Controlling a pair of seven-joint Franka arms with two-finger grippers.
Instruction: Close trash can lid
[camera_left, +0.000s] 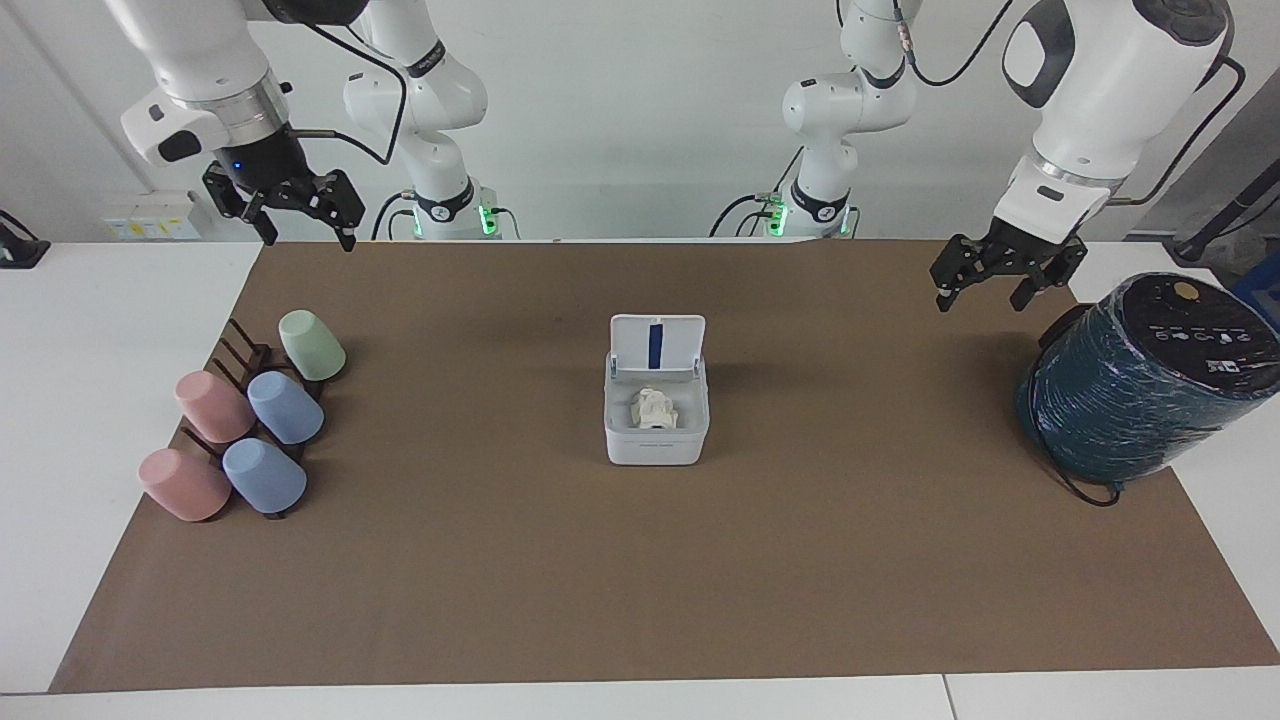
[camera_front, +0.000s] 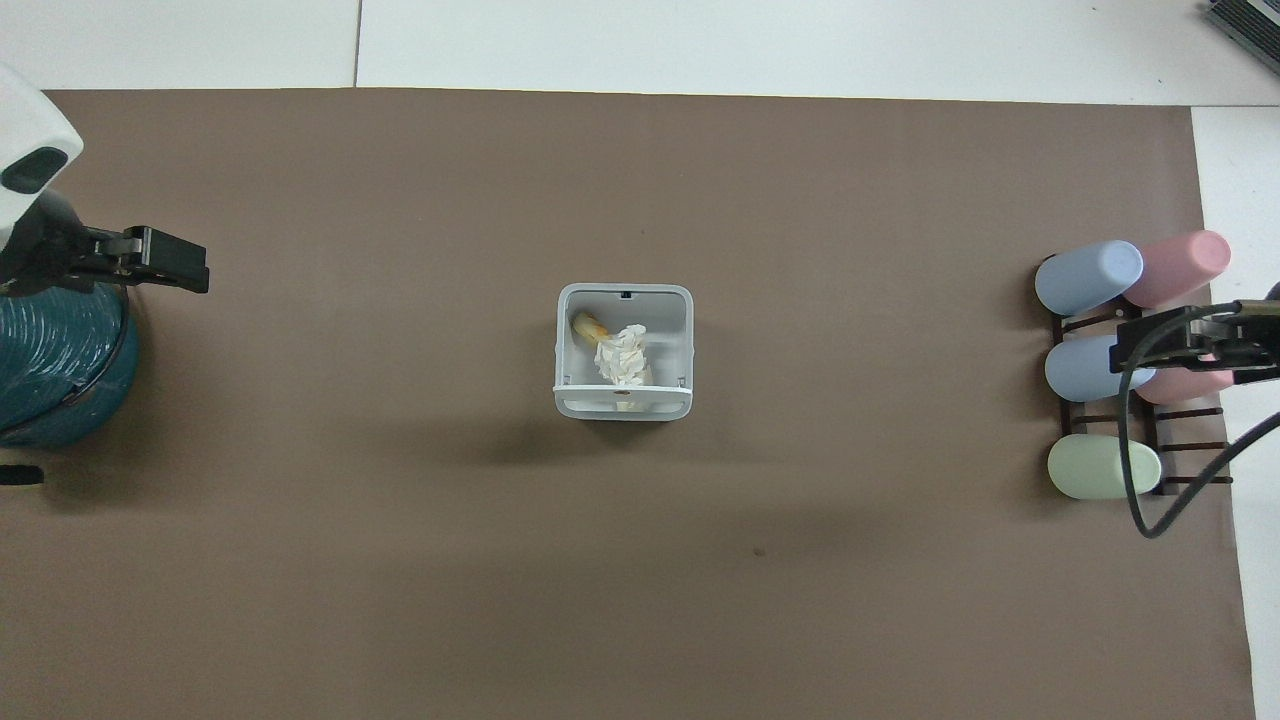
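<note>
The trash can (camera_left: 655, 448) is a small white square box in the middle of the brown mat; it also shows in the overhead view (camera_front: 623, 293). Its lid (camera_left: 657, 343) stands upright and open on the side nearer the robots, blue stripe showing; from overhead the lid (camera_front: 623, 391) is seen edge-on. Crumpled paper (camera_left: 653, 408) lies inside. My left gripper (camera_left: 980, 299) hangs open and empty in the air beside the teal cylinder. My right gripper (camera_left: 308, 238) hangs open and empty over the cup rack. Both are far from the can.
A large dark teal cylinder (camera_left: 1140, 385) lies at the left arm's end of the table. A dark rack with several pastel cups (camera_left: 250, 425) sits at the right arm's end. The brown mat (camera_left: 640, 580) covers most of the table.
</note>
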